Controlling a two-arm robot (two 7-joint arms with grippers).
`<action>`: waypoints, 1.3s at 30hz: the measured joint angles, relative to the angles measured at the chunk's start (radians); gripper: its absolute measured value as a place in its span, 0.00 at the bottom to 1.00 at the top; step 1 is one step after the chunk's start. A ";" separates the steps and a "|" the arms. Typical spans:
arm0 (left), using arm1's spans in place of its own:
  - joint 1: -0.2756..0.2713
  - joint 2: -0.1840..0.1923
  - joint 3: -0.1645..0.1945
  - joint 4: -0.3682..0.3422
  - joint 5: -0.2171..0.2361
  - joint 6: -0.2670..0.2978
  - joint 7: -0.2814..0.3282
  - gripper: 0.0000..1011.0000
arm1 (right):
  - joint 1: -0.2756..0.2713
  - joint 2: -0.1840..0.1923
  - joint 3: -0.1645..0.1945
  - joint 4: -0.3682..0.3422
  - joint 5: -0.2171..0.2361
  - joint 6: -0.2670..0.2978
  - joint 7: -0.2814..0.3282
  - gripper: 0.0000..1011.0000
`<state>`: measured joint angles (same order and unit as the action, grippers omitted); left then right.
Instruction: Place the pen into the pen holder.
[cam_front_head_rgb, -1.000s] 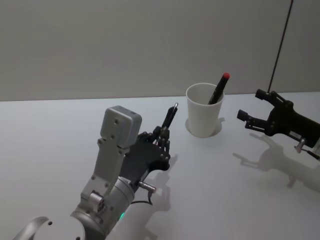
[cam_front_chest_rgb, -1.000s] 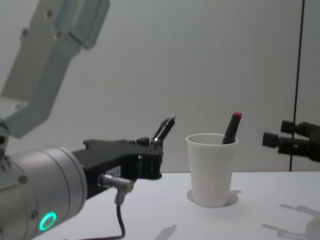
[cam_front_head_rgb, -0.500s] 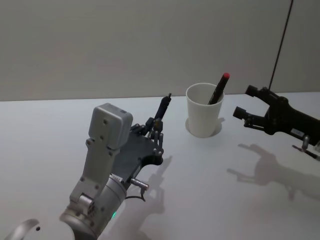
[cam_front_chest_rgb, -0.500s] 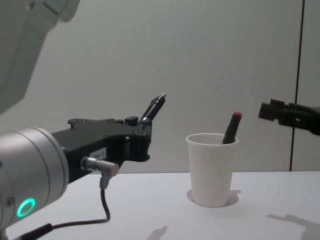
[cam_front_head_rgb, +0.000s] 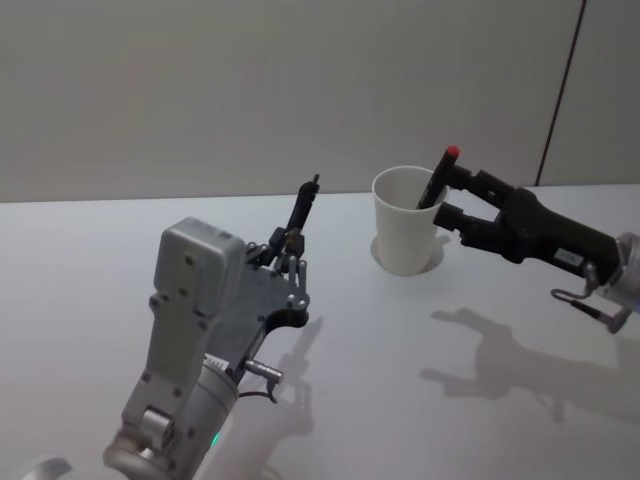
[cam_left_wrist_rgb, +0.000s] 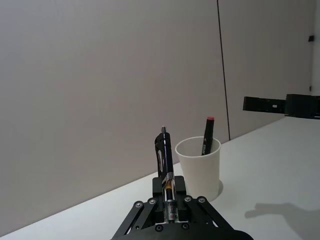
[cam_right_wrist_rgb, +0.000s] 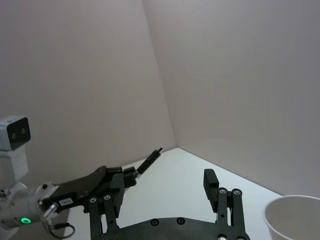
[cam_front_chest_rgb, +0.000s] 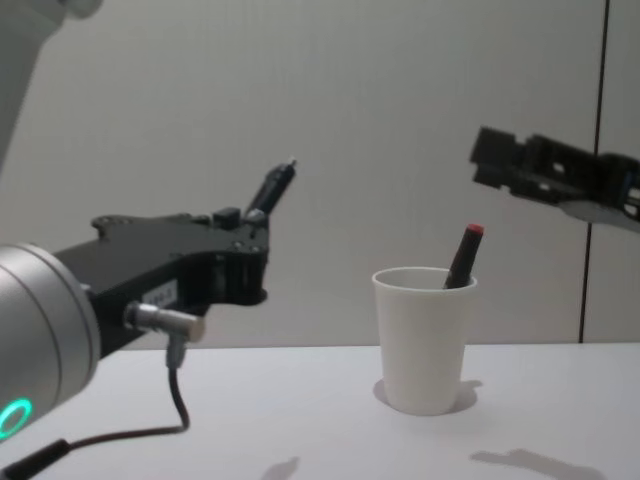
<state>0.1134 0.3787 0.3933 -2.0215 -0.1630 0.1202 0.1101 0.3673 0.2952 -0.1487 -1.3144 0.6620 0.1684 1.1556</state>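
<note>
The left end effector (cam_front_head_rgb: 291, 243) is clamped on the lower barrel of the pen (cam_front_head_rgb: 303, 204). The pen tilts upward in the air, well to the left of the pen holder (cam_front_head_rgb: 405, 235). The pen holder, a white paper cup, stands upright on the worktop (cam_front_head_rgb: 400, 360), with a red-capped marker (cam_front_head_rgb: 441, 176) already leaning inside it. The right end effector (cam_front_head_rgb: 452, 197) hovers with its fingers spread wide, above the pen holder's right side.

The two arms could collide as they meet over the pen holder. The pen could also strike the marker or the rim and tip the light pen holder.

A second ago the pen was lower and nearer the pen holder. The right arm has since risen and swung in towards it.
</note>
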 joint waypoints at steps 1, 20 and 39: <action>0.005 0.000 -0.001 -0.003 0.006 -0.009 0.012 0.14 | 0.001 -0.002 -0.003 -0.003 0.009 0.010 -0.001 0.99; 0.066 0.005 -0.016 -0.022 0.040 -0.134 0.088 0.14 | 0.058 -0.063 -0.064 0.069 0.124 0.134 -0.046 0.99; 0.047 0.029 -0.058 0.006 -0.094 -0.168 -0.107 0.14 | 0.119 -0.106 -0.119 0.175 0.147 0.165 -0.036 0.99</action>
<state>0.1607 0.4074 0.3355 -2.0153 -0.2565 -0.0480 0.0028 0.4859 0.1889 -0.2677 -1.1396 0.8091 0.3334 1.1197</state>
